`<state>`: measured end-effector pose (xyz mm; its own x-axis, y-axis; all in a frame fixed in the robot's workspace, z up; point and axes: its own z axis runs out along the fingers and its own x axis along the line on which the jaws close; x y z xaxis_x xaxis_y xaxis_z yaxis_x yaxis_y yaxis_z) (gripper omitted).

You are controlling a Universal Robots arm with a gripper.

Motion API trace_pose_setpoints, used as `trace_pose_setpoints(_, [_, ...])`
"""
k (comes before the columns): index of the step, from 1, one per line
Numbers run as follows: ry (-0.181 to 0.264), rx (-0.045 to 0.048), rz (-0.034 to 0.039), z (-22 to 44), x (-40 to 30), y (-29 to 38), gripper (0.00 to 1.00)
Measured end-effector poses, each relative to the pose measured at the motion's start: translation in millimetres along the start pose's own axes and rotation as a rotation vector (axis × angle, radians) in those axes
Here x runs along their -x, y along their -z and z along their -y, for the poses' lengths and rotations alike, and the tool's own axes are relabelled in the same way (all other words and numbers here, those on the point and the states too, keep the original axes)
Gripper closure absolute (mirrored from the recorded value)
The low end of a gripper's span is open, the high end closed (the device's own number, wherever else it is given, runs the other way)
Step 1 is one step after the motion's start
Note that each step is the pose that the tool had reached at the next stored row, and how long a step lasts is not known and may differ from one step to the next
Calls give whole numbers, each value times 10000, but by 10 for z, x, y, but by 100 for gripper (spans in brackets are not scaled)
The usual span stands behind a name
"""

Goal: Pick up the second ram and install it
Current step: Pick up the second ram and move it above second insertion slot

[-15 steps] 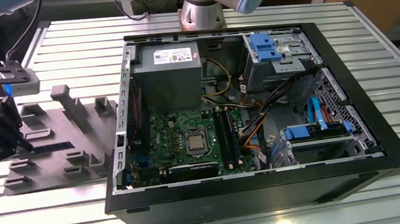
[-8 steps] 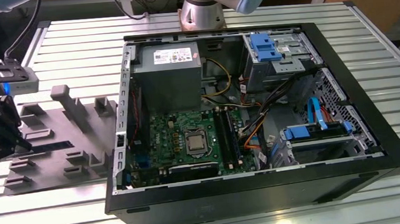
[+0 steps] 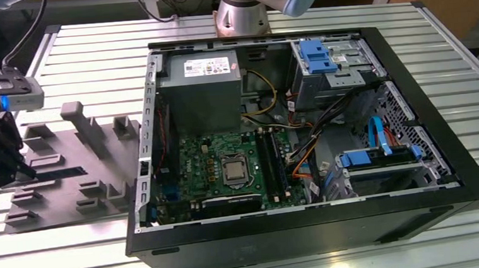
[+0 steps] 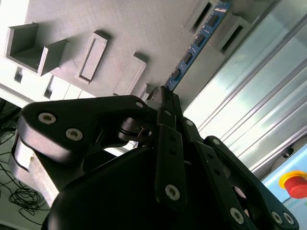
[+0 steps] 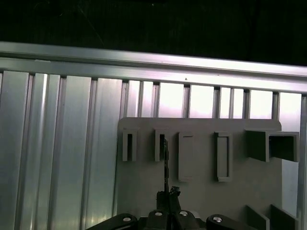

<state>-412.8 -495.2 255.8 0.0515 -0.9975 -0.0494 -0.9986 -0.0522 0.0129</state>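
Ribbed aluminium table (image 3: 299, 22) carries everything in the exterior view: the open computer case (image 3: 446, 195) stands well away from my gripper (image 3: 1, 169), which hangs over the left end of the grey fixture block (image 3: 83, 183). Inside the case, the long black slots (image 3: 268, 160) on the green board (image 3: 199, 162) are a long way from my hand, and I cannot tell whether any stick sits in them. A white label (image 3: 205, 65) on the power supply box carries print that I cannot make out from here. In the second wrist view, my gripper (image 4: 163, 93) has its fingers drawn together, and I judge them clamped on the near end of the second ram (image 4: 196, 40), whose blue face with its row of black chips runs straight out ahead of my fingertips, held in the air above the grey block. A red button (image 4: 295, 184) on a yellow base sits off to one side of my hand; I see no writing on it. In the first wrist view, the ram (image 5: 165, 158) stands edge-on, a thin dark line directly ahead of my fingers. By my reckoning the grasp and lift are made, while the carry and seating remain.
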Motion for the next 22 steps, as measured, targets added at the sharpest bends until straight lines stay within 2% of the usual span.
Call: trace_pose_setpoints(22, [0,-2,28,-2,7,139,89])
